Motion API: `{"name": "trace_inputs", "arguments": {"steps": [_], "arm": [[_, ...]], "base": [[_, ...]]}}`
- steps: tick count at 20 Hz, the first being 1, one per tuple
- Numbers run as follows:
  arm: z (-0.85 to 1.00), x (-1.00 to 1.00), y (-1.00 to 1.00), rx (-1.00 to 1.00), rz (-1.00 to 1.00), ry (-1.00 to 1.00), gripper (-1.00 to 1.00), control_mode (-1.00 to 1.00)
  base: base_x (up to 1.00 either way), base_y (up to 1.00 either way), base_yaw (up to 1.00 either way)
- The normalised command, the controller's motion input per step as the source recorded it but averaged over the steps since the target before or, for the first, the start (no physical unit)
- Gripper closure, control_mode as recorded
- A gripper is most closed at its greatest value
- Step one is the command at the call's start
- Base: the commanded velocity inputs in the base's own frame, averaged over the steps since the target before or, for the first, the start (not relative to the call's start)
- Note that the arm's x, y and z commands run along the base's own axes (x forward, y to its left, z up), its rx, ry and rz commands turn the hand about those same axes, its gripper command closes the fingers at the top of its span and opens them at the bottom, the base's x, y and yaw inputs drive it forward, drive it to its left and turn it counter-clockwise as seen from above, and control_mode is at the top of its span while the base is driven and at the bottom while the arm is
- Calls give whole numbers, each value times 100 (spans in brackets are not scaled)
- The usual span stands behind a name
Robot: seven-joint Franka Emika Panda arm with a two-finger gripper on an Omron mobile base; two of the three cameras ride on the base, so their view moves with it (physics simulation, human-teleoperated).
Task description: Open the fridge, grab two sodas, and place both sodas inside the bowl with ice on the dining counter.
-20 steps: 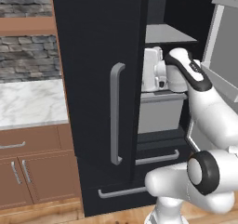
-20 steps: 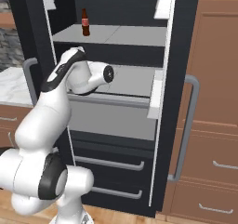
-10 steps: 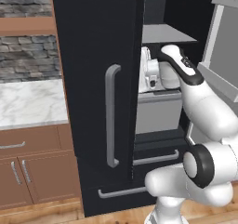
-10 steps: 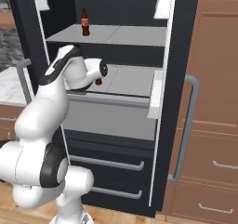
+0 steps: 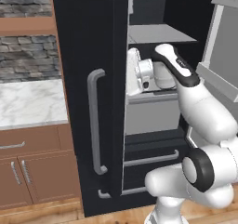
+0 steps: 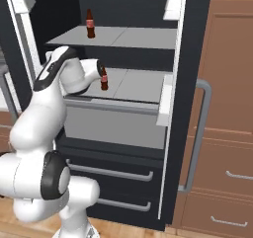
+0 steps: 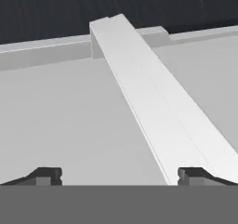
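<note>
While the fridge is standing open, the gripper is pushing its left door further open with fingers spread wide and holding nothing. 2 sodas are standing on its shelves.

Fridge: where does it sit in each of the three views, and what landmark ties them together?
Left base view: the fridge stands at the centre, black door with grey handle, interior to the right.
Right base view: its open interior spans left and centre.
Hand view: its grey-white inside surface lies ahead.
Shared landmark: the left door, whose inner side the gripper faces.
</note>
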Motion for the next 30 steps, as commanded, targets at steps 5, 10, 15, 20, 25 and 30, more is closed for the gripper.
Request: {"name": "trace_inputs", "arguments": {"steps": [5, 10, 15, 20, 25, 30], "arm": [[1, -47, 64, 0, 0, 0, -100, -100], [1, -34, 64, 0, 0, 0, -100, -100], [0, -18, 71, 0, 0, 0, -100, -100], [0, -6, 70, 0, 0, 0, -100, -100], [1, -8, 19, 0, 0, -2, -100, -100], [0, -3, -35, -7, -1, -7, -100, -100]], "base": [[0, 0, 0], [0, 0, 0], [0, 0, 0], [0, 0, 0], [0, 0, 0], [0, 0, 0]]}}
